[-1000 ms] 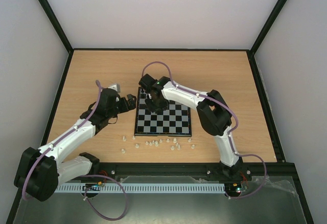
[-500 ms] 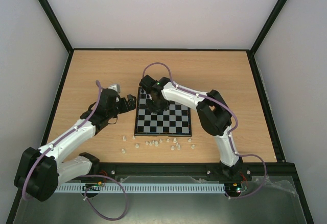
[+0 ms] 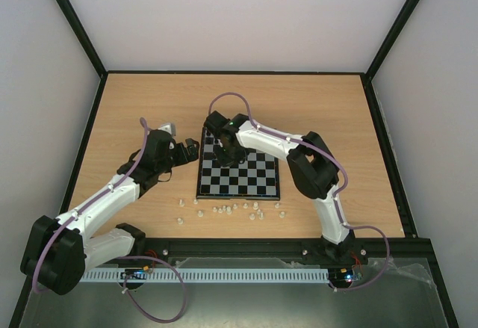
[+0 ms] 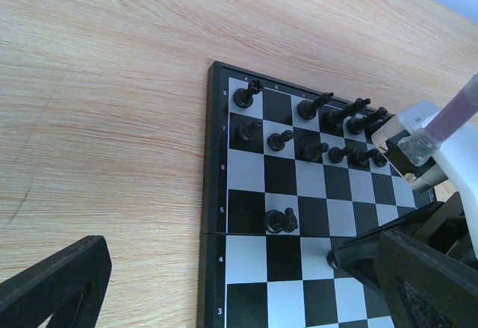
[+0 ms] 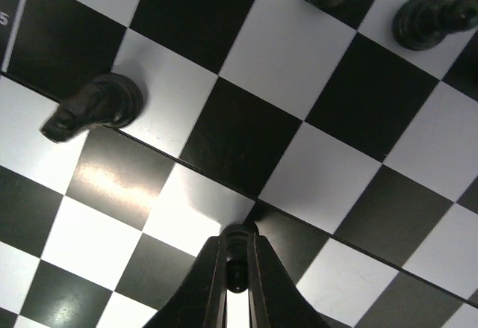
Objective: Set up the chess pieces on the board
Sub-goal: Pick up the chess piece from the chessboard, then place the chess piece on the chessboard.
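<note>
The board (image 3: pixel 250 182) lies mid-table. Several black chess pieces (image 4: pixel 328 130) stand on its two far rows. A black knight (image 4: pixel 280 221) stands upright on row 5, also seen in the right wrist view (image 5: pixel 93 107). My right gripper (image 3: pixel 227 153) is low over the board's far left part, shut on a small black piece (image 5: pixel 239 253) that touches the board (image 5: pixel 299 51) near the centre seam. My left gripper (image 3: pixel 192 149) is open and empty just off the board's left edge (image 4: pixel 214 193). Several white pieces (image 3: pixel 231 209) lie loose on the table in front of the board.
The wooden tabletop (image 3: pixel 134 111) is ringed by a black rim and white walls. The right arm (image 3: pixel 314 164) arches over the board's right side. Its wrist and purple cable (image 4: pixel 441 130) show in the left wrist view.
The right gripper is still over the board with the black piece in it. The left arm has not moved.
</note>
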`<state>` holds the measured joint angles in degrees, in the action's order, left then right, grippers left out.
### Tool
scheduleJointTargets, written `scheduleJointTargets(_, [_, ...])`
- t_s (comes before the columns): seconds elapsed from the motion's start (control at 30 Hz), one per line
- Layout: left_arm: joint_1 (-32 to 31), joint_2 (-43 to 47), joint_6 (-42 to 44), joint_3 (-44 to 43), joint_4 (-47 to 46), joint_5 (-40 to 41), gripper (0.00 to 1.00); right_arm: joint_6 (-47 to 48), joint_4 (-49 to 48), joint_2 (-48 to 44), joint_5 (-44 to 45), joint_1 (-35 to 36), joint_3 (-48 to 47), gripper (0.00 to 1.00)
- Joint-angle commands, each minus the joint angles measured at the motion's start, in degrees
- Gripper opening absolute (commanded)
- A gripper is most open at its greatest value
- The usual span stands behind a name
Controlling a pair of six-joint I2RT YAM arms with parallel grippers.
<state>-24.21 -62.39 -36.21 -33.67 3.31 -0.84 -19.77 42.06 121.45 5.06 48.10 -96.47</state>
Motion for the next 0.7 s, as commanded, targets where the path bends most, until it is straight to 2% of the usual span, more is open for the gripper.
scheduleJointTargets(0.0, [0.12, 0.74, 0.08, 0.68, -0.75, 0.36, 1.0, 0.69, 3.79, -3.21, 1.71, -2.35, 2.18, 0.05])
scheduleJointTargets(0.4, [0.12, 0.87, 0.12, 0.76, -0.89, -0.02, 0.99, 2.19, 3.93, -4.64, 3.82, -12.84, 3.22, 0.05])
scheduleJointTargets(0.67, [0.12, 0.47, 0.16, 0.7, -1.07, -0.08, 0.99, 2.62, 2.68, -2.19, 3.82, -15.77, 1.84, 0.05])
